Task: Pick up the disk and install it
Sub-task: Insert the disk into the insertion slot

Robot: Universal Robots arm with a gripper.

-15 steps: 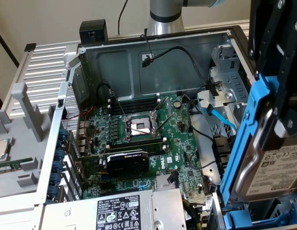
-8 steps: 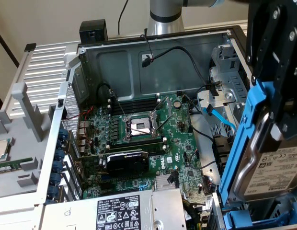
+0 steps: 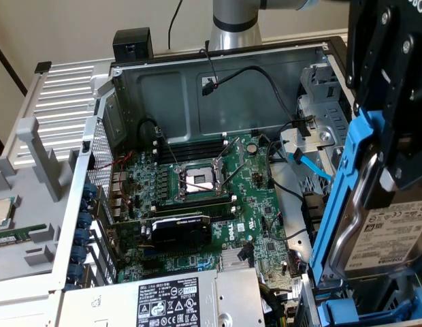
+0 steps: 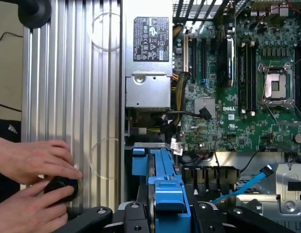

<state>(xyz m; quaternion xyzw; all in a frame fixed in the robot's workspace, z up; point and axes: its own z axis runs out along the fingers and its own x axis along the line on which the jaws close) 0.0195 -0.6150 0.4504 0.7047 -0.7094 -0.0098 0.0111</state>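
One disk (image 3: 384,235), silver metal with a white printed label and a bright blue carrier along its edge, stands on edge and tilted, clamped between the fingers of the black gripper (image 3: 395,180). Its upper part is hidden behind the gripper, its label runs out of view, and the small print cannot be read. Just below the gripper a second blue frame (image 3: 350,315) is partly cut off. To the left of the disk lies the motherboard (image 3: 197,197).
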